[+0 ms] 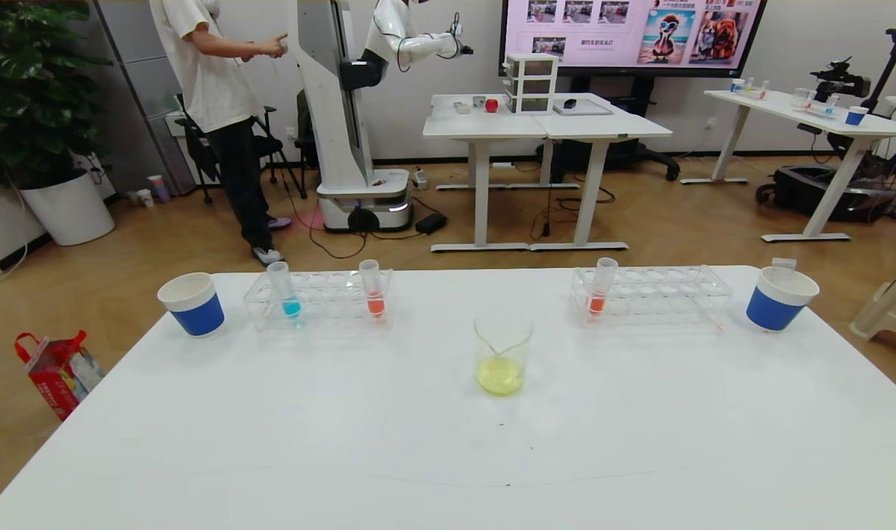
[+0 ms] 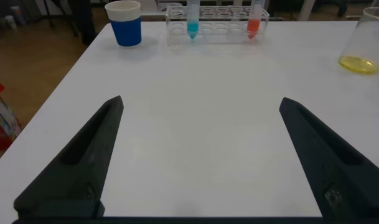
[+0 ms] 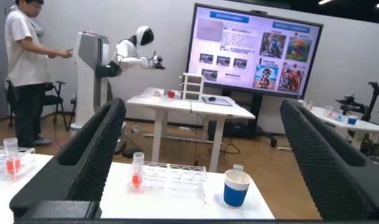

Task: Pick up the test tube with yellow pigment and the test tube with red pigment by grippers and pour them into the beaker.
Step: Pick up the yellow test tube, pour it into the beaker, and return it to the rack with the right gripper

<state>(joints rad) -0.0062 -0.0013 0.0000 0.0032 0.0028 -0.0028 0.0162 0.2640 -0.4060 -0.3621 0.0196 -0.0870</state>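
The beaker (image 1: 502,356) stands at the table's middle with yellow liquid in its bottom; it also shows in the left wrist view (image 2: 365,42). A red-pigment test tube (image 1: 600,288) stands upright in the right rack (image 1: 650,294), also in the right wrist view (image 3: 137,170). Another orange-red tube (image 1: 372,288) and a blue tube (image 1: 286,290) stand in the left rack (image 1: 319,298). No tube with yellow pigment shows. Neither gripper shows in the head view. My left gripper (image 2: 201,102) is open and empty over bare table. My right gripper (image 3: 203,106) is open and empty, facing the right rack.
A blue-sleeved paper cup (image 1: 192,302) stands at the table's far left and another (image 1: 780,296) at the far right. Beyond the table are a person (image 1: 223,110), another robot (image 1: 352,110), desks and a screen.
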